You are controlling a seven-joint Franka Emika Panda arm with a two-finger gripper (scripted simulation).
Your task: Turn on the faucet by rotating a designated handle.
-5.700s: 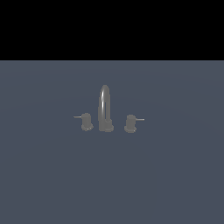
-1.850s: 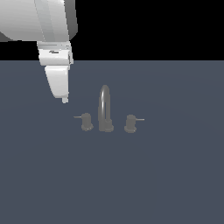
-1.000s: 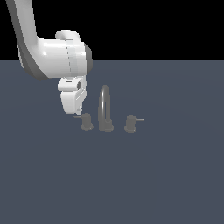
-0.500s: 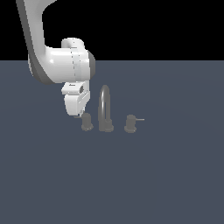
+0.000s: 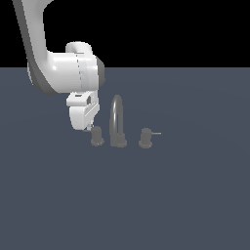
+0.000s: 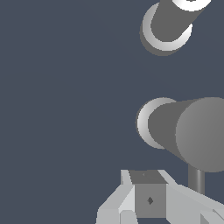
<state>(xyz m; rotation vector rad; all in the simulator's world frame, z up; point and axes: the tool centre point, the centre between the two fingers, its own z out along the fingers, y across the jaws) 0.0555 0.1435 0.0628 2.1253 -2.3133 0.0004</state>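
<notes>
1. The faucet (image 5: 117, 122) stands on the dark floor, its arched spout between two knobs.
2. The handle (image 5: 97, 136) is the knob on the exterior view's left; its thin lever (image 6: 196, 180) points outward.
3. The gripper (image 5: 88, 128) hangs just beside that knob, over the lever. Whether its fingers are spread cannot be told.
4. The metal looks rigid and smooth, likely slippery. Pushing near the lever's tip should give most leverage.

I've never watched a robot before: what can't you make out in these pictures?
- Handle: its lever is hidden behind the tool in the exterior view.
- Tool's jaws: cut off by the wrist view's edge, so open or shut is unclear.
- Spout: cut off in the wrist view.
- Contact with the lever: unclear.
</notes>
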